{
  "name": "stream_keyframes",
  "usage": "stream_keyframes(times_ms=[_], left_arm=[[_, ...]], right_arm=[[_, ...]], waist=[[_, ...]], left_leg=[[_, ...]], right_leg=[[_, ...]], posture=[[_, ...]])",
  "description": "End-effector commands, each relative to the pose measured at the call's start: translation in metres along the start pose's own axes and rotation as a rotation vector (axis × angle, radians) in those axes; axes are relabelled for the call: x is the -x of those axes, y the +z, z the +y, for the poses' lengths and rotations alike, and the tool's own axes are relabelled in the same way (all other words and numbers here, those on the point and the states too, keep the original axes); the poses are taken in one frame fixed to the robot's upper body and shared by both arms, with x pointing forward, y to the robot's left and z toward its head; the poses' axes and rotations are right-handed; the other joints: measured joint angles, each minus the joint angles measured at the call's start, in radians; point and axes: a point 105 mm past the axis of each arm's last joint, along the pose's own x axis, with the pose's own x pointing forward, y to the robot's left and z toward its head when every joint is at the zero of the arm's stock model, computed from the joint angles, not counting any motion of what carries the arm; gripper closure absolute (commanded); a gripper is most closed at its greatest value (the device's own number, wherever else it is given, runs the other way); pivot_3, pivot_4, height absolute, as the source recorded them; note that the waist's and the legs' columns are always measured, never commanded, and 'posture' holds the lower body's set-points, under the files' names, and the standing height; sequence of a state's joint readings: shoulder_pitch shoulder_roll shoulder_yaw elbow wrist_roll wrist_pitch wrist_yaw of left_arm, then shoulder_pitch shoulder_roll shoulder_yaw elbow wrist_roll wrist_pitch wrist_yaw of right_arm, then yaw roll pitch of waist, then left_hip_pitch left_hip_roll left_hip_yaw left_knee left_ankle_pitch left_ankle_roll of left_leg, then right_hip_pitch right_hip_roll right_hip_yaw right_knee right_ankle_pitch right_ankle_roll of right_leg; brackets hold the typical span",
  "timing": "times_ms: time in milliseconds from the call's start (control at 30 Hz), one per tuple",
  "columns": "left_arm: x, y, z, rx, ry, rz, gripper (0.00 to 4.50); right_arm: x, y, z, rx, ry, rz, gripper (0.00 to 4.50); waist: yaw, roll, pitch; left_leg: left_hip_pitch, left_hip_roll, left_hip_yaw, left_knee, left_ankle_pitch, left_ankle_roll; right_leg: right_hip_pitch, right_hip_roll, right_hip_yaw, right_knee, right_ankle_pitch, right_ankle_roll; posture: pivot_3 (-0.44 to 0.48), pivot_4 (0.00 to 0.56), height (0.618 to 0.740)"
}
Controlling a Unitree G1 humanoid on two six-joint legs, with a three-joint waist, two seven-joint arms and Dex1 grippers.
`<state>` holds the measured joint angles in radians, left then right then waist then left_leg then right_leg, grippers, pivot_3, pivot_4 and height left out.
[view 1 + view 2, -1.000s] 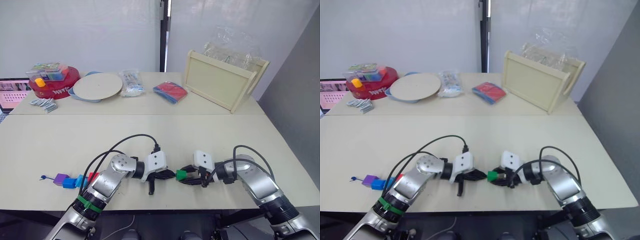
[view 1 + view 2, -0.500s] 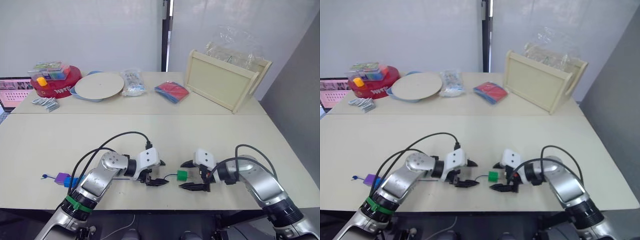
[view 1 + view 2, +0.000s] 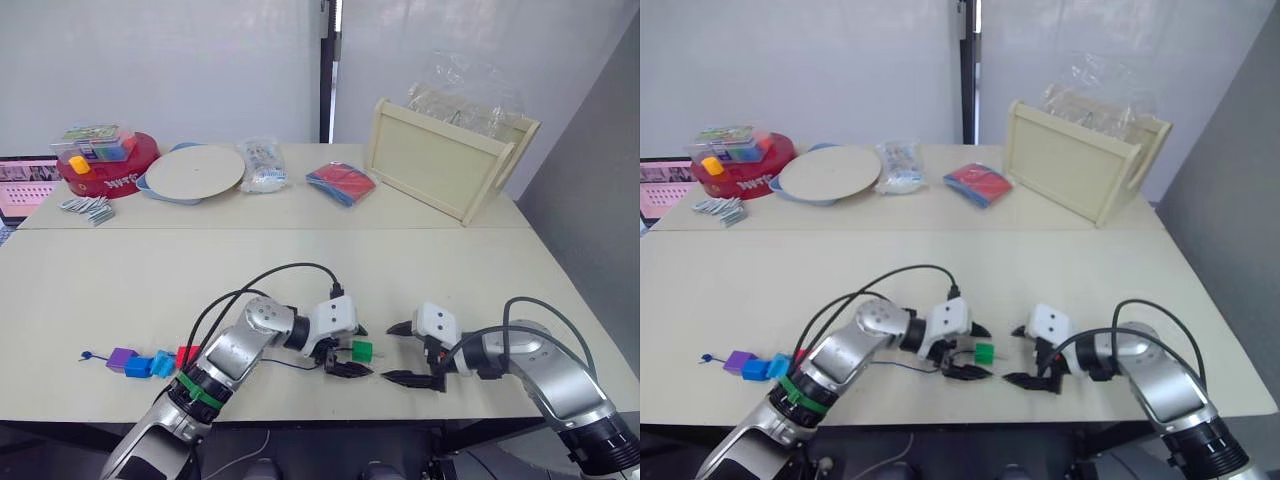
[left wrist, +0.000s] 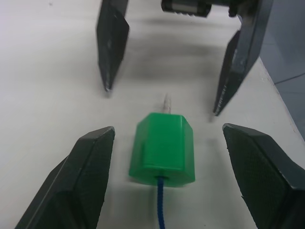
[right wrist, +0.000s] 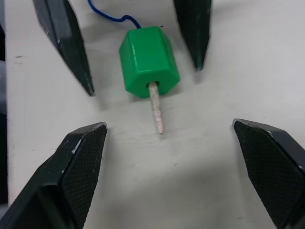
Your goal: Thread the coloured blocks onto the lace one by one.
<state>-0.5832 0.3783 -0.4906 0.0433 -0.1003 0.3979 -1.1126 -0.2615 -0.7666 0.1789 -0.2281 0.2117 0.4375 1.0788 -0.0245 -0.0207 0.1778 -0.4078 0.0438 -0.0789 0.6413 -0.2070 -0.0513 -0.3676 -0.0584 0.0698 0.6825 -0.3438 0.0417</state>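
On the tabletop (image 3: 420,270), purple (image 3: 121,358), blue (image 3: 152,364) and red blocks (image 3: 186,354) sit threaded at the left end of the lace (image 3: 290,365). The left claw (image 3: 345,350) gapes empty around a green block (image 3: 362,350), pale tip (image 5: 156,114) poking through. The right claw (image 3: 408,353), wide open, faces it. Sliding green along probably remains. Nothing obstructs.

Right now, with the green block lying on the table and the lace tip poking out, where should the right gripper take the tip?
Grip the pale stiff tip on its bare end, clear of the green block. It lies flat and points toward the right gripper, which is open, so come straight in along the table and close across it.
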Motion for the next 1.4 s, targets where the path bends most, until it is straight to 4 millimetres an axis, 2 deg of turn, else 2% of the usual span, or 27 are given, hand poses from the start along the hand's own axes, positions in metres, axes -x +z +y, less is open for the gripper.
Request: stream_keyframes(times_ms=[33,133,233,400,667,700,933,1033,1200,1267,1367,1400], left_arm=[[-0.007,0.005,0.003,-0.052,-0.004,0.000,0.70],[-0.008,0.005,0.003,-0.053,-0.012,0.000,0.70],[-0.008,0.002,-0.001,-0.058,-0.035,0.007,1.56],[-0.007,-0.002,-0.004,-0.056,-0.046,0.015,3.14],[-0.007,-0.002,-0.002,-0.055,-0.043,0.023,3.19],[-0.007,-0.002,-0.001,-0.054,-0.044,0.023,3.19],[-0.006,-0.003,0.000,-0.048,-0.040,0.025,3.19],[0.000,-0.004,0.002,-0.042,-0.025,0.028,3.19],[0.037,-0.013,-0.001,-0.007,0.030,0.054,3.19],[0.065,-0.025,-0.006,0.034,0.076,0.092,3.19],[0.095,-0.039,-0.016,0.073,0.114,0.146,3.19],[0.114,-0.050,-0.022,0.101,0.131,0.191,3.19]], right_arm=[[0.001,0.007,-0.002,0.044,-0.016,-0.016,0.04],[0.000,0.007,-0.001,0.049,-0.014,-0.013,0.04],[-0.001,0.007,0.001,0.051,-0.002,-0.009,0.00],[-0.001,0.005,0.001,0.049,0.000,-0.006,1.57],[0.001,0.006,0.000,0.059,0.009,-0.006,4.28],[0.001,0.007,0.000,0.063,0.011,-0.010,4.50],[0.001,0.014,0.002,0.080,0.029,-0.043,4.50],[0.001,0.012,0.000,0.086,0.027,-0.036,4.50],[0.004,0.014,-0.007,0.098,0.014,-0.035,4.50],[0.005,0.016,-0.008,0.103,0.014,-0.041,4.50],[0.006,0.019,-0.007,0.104,0.019,-0.049,4.50],[0.006,0.019,-0.006,0.104,0.023,-0.051,4.50]], waist=[[0.006,0.000,0.000],[0.012,0.000,0.000],[0.011,0.000,0.000],[0.011,0.000,0.000],[0.011,0.000,0.000],[0.010,0.000,0.000],[0.010,0.000,0.000],[0.009,0.000,0.000],[-0.005,0.000,0.000],[-0.015,0.000,0.000],[-0.021,0.000,0.000],[-0.023,0.000,0.000]], left_leg=[[0.000,0.000,0.000,0.000,0.000,0.000],[-0.001,0.000,0.000,0.001,0.000,0.000],[-0.001,0.000,0.000,0.001,0.000,0.000],[-0.001,0.000,0.000,0.001,0.000,0.000],[0.000,0.000,0.000,0.001,0.000,0.000],[-0.001,0.000,0.000,0.001,0.000,0.000],[0.000,0.000,0.000,0.001,0.000,0.000],[0.000,0.000,0.000,0.001,0.000,0.000],[0.001,0.001,0.000,0.000,0.000,0.000],[0.001,0.001,0.000,0.000,0.000,0.000],[0.001,0.002,0.000,-0.001,0.000,0.000],[0.001,0.002,0.000,-0.001,0.000,0.000]], right_leg=[[0.000,0.000,0.000,0.000,0.000,0.000],[0.000,-0.001,0.000,0.000,0.000,0.000],[0.000,-0.001,0.000,-0.001,0.000,0.000],[0.000,-0.001,0.000,0.000,0.000,0.000],[0.000,-0.001,0.000,0.000,0.000,0.000],[0.000,-0.001,0.000,0.000,0.000,0.000],[0.000,0.000,0.000,0.000,0.000,0.000],[0.000,0.000,0.000,0.000,0.000,0.000],[0.000,0.000,0.000,0.000,0.000,0.000],[0.000,0.000,0.000,0.000,0.000,0.000],[0.000,0.001,0.000,0.000,0.000,0.000],[0.000,0.001,0.000,0.000,0.000,0.000]], posture=[[0.000,0.150,0.740],[0.000,0.150,0.740],[0.000,0.150,0.740],[0.000,0.150,0.740],[0.000,0.150,0.740],[0.000,0.150,0.740],[0.000,0.150,0.740],[0.000,0.150,0.740],[0.000,0.150,0.740],[0.000,0.150,0.740],[0.000,0.150,0.740],[0.000,0.150,0.740]])
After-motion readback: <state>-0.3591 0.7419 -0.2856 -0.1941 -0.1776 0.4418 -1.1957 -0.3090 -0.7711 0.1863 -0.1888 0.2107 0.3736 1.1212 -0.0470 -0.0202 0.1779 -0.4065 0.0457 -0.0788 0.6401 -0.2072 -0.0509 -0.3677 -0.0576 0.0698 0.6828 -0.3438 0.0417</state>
